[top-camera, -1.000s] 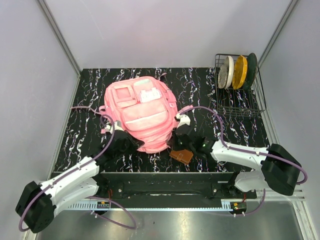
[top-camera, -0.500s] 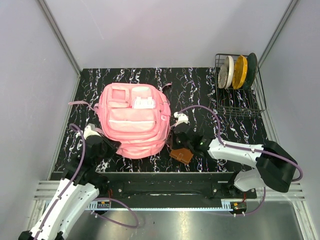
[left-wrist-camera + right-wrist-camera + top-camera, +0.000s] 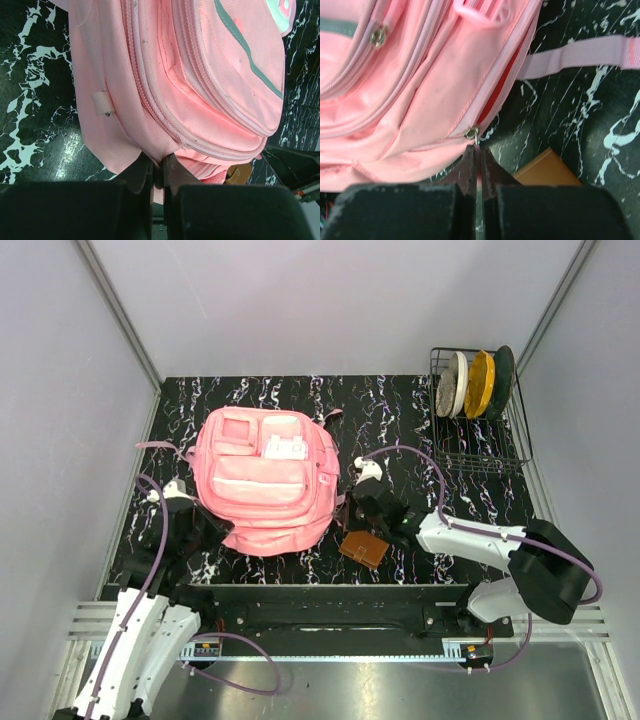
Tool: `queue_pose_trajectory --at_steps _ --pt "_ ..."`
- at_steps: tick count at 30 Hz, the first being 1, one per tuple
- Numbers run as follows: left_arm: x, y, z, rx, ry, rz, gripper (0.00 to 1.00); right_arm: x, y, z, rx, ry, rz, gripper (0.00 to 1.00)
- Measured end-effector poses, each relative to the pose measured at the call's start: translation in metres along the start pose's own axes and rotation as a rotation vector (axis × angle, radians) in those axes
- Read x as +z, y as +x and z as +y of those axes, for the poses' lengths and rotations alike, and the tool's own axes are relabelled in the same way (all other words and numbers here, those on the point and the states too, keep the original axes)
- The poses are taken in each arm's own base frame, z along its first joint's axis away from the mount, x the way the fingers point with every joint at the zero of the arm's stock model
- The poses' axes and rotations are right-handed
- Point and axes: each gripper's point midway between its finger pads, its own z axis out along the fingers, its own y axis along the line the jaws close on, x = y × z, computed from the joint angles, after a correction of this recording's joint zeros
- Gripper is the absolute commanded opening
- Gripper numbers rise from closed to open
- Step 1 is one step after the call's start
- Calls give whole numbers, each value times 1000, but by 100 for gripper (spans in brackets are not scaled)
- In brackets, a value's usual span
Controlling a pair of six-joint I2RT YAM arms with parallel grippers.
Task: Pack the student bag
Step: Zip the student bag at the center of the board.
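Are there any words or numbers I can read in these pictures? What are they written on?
No words or numbers can be read in any view.
white label on the student bag: too small and blurred to read.
brown flat thing beside the bag: no print shows.
plates in the wire rack: no writing shows.

No text, brand, number or sign can be read in any view; the white label [image 3: 285,447] on the front of the student bag [image 3: 265,490] is too small from above to make out any print; both wrist views show unmarked pink fabric, among other things without readable print.
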Motion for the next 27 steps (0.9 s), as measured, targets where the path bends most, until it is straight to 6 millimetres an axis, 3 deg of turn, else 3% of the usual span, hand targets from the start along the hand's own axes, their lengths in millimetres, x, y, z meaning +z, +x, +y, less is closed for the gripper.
queue_pose_trajectory --at_steps 20,27 --pt "-6 3 -2 34 24 42 0 49 -35 -42 96 68 -10 0" --pt "-6 4 -2 44 30 51 0 80 -47 -61 122 85 -4 0"
